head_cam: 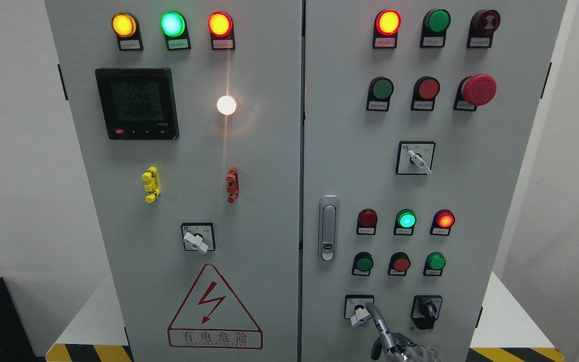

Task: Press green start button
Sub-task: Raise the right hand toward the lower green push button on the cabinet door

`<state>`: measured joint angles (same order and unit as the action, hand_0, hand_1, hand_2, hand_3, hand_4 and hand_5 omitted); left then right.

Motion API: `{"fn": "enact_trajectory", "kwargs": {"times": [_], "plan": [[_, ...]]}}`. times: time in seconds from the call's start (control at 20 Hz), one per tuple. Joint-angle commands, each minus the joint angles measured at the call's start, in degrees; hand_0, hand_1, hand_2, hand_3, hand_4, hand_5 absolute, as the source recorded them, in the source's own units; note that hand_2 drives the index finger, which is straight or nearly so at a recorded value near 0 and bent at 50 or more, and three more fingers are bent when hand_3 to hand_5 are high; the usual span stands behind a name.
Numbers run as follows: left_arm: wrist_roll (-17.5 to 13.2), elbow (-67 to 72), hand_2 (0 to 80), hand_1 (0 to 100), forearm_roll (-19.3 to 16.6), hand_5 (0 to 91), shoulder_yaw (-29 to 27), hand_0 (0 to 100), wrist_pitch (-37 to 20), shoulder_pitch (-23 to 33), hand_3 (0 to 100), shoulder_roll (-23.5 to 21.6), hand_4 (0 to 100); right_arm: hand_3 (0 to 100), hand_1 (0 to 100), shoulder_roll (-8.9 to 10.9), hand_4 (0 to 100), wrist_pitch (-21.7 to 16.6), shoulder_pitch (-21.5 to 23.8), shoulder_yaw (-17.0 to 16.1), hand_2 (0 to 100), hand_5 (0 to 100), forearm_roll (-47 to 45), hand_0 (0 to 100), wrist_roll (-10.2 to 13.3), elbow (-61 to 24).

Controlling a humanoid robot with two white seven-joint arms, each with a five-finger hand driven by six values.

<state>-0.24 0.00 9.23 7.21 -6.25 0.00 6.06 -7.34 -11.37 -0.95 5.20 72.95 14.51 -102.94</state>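
A grey control cabinet fills the head view. On its right door are green push buttons: one in the upper row (383, 88) and two in the lower row, one on the left (364, 263) and one on the right (436, 261). My right hand (392, 342) comes up from the bottom edge. Its index finger (376, 314) is stretched out and the other fingers are curled. The fingertip is beside the white selector knob (360, 315), below the lower-left green button. The left arm does not show.
Red buttons (400, 263) (428, 88) sit beside the green ones. A red mushroom stop (478, 89) juts out at the upper right. A lit green lamp (406, 219), a door handle (328, 228) and a black selector (426, 307) are nearby.
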Motion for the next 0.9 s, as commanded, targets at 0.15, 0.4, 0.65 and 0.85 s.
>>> {"fn": "enact_trajectory", "kwargs": {"times": [0.15, 0.4, 0.65, 0.85], "plan": [[-0.02, 1.67, 0.0, 56, 0.00, 0.0, 0.00, 12, 0.01, -1.49, 0, 0.00, 0, 67, 38, -0.13, 78, 2.66, -4.85, -0.10, 0, 91, 2.81, 42, -0.09, 4.76], [-0.02, 1.67, 0.0, 56, 0.00, 0.0, 0.00, 12, 0.01, -1.49, 0, 0.00, 0, 67, 38, -0.13, 78, 4.16, -5.73, -0.10, 0, 90, 2.81, 43, -0.45, 4.77], [-0.02, 1.67, 0.0, 56, 0.00, 0.0, 0.00, 12, 0.01, -1.58, 0, 0.00, 0, 67, 39, -0.22, 78, 4.16, -5.82, -0.01, 0, 90, 3.69, 43, -0.45, 3.98], [-0.02, 1.67, 0.0, 56, 0.00, 0.0, 0.00, 12, 0.01, -1.58, 0, 0.00, 0, 67, 39, -0.22, 78, 4.77, -5.82, -0.10, 0, 90, 3.78, 44, -0.45, 2.84]]}}
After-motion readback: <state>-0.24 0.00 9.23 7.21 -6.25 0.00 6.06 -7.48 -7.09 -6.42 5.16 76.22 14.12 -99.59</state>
